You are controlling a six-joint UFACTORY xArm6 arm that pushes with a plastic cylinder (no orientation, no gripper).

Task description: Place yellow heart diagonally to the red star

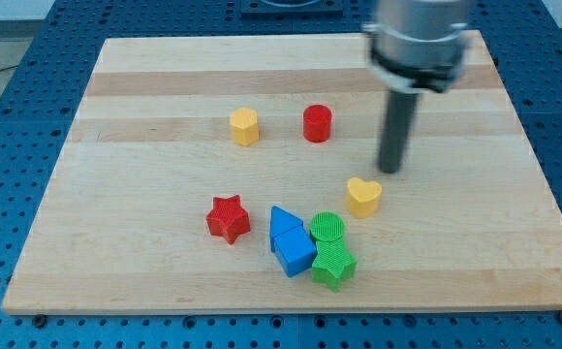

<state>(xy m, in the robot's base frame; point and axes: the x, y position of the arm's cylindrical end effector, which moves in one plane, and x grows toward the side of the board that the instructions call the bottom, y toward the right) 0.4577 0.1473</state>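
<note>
Eight blocks on the wooden board (145, 97). No pincer on this arm, just a rod; my tip (390, 170) sits just above-right of the yellow heart (362, 197), close but apart. Red star (228, 218) is well to the view's left, slightly lower. Blue blocks (289, 242) & green blocks (331, 250) cluster btwn/below them. Yellow hexagon (245, 126) & red cylinder (317, 123) sit nearer the view's top.

Pale, smooth wooden board (145, 87); matt plastic-looking yellow heart (362, 197) and red star (228, 218).
</note>
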